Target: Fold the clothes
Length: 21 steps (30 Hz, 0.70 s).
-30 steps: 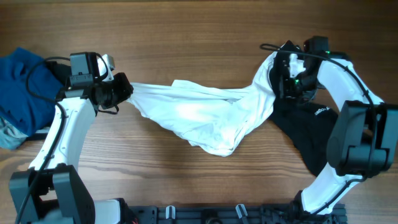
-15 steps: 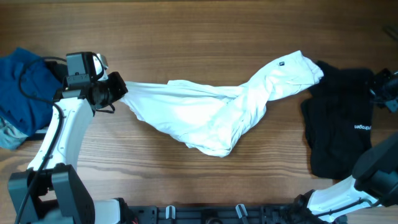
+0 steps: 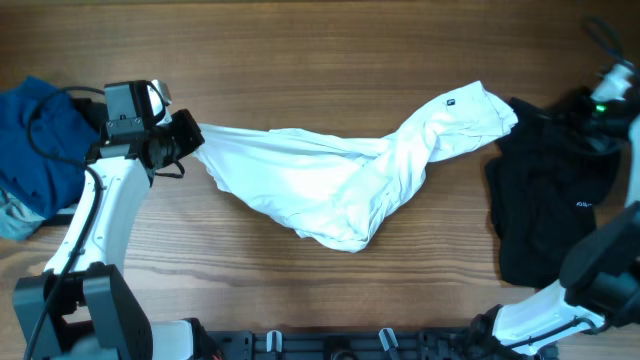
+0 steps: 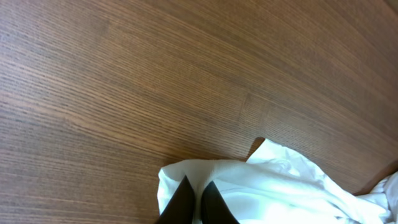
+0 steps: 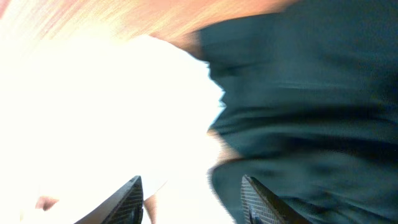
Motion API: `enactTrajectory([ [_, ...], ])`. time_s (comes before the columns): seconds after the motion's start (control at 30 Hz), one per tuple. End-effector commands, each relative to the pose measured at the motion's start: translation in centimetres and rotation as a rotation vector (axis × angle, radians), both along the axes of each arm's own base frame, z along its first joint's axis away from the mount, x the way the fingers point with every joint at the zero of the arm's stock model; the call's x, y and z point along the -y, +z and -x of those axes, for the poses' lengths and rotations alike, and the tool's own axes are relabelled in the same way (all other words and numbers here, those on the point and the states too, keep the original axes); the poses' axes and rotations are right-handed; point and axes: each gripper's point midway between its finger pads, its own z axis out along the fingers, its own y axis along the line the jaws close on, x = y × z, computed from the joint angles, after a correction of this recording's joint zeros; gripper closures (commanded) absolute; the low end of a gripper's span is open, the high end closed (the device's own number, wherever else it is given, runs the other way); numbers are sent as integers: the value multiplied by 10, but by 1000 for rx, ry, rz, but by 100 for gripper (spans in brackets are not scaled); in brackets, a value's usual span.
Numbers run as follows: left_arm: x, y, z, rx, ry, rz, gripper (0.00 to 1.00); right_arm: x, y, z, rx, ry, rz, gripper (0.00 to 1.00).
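Left claw point(image 4: 198, 194): pressed together, pinching a bunched edge of the white T-shirt point(image 3: 340, 185).
Left claw from overhead point(image 3: 188, 140): at the shirt's left end, with the cloth drawn out from it in a narrow band toward the right.
Right claw point(image 5: 191, 186): spread apart; the wrist view is blurred and washed out, with bright white cloth below on one side and dark cloth on the other.
Right arm point(image 3: 612, 90): at the far right edge of the table, over the top of the black garment; the claw itself is too blurred to make out from overhead.
White T-shirt: lying across the middle of the table, twisted and bunched, running from the left claw to the upper right, with a loose fold sagging toward the near edge at centre.
Neck tag point(image 3: 451, 99): small and dark, facing up near the shirt's right end.
Black garment point(image 3: 545, 200): crumpled on the right, touching the shirt's right end, with small pale lettering on it.
Blue garment point(image 3: 35, 150): heaped at the left edge beside the left arm, apart from the shirt.
Table point(image 3: 300, 50): brown wood grain.
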Motion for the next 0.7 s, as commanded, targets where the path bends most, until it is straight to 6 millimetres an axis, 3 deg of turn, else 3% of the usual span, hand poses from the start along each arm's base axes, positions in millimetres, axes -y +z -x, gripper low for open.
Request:
enactTrajectory([
  [0.0, -5, 2, -1, -5, 36, 4, 96, -84, 11, -21, 80, 320, 1, 43],
  [0.07, -5, 2, 0, -10, 36, 4, 96, -118, 4, -27, 53, 382, 47, 43],
  [0.3, -5, 0, 2, -18, 36, 5, 96, -209, -31, -43, 4, 489, 233, 36],
  [0.47, -4, -1, 4, -28, 35, 6, 96, -241, -74, -49, -44, 505, 338, 39],
  [0.57, -4, -1, 4, -30, 36, 7, 96, -233, -98, -46, -120, 424, 381, 43],
  [0.67, -4, -1, 4, -30, 35, 6, 96, -228, -109, -44, -155, 369, 386, 43],
])
